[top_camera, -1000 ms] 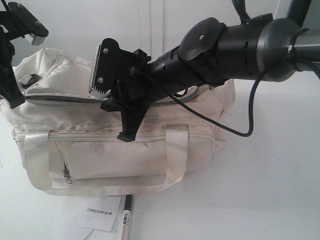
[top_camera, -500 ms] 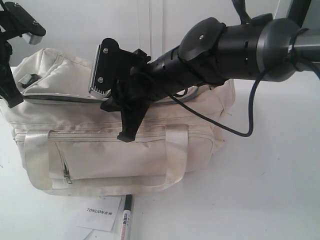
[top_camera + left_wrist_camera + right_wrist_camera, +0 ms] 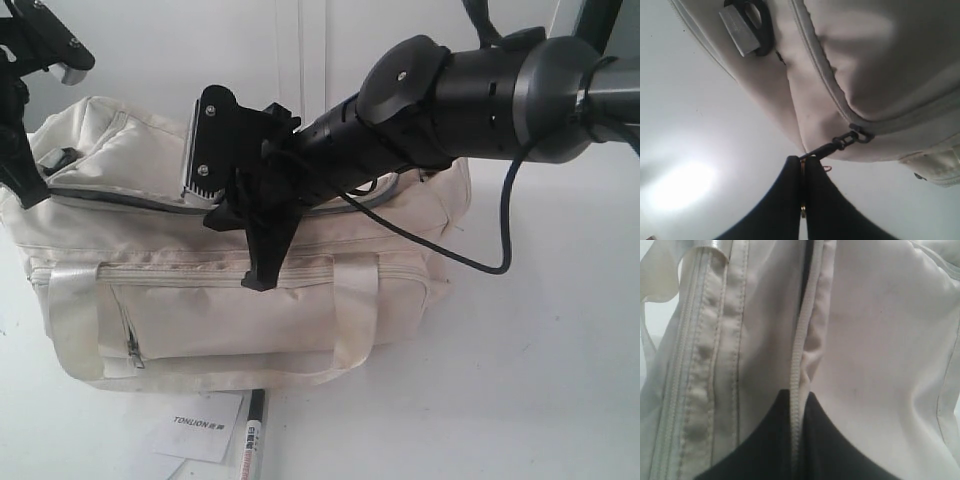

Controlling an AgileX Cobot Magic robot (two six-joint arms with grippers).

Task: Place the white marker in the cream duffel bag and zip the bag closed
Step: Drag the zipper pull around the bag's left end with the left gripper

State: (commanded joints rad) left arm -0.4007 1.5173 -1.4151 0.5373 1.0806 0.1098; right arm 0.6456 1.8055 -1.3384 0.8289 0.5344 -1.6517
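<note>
The cream duffel bag (image 3: 230,300) lies on the white table with its front pocket facing the exterior view. A dark gap shows along its top zip flap (image 3: 120,197). The white marker (image 3: 250,445) lies on the table in front of the bag, outside it, dark cap towards the bag. At the bag's left end my left gripper (image 3: 30,190) (image 3: 803,161) is shut on the dark metal zip pull (image 3: 840,144). Reaching across the bag's top, my right gripper (image 3: 258,283) (image 3: 799,392) is shut on the flap's zip edge (image 3: 799,350).
A white "TONLION" paper card (image 3: 200,423) lies beside the marker at the front edge. A black end ring with a metal tag (image 3: 747,22) hangs at the bag's left end. The right arm's black cable (image 3: 480,262) droops beside the bag's right end.
The right gripper has sunk slightly down the bag's front with the zip edge. The left gripper has barely moved, and the dark gap under the flap shows more.
</note>
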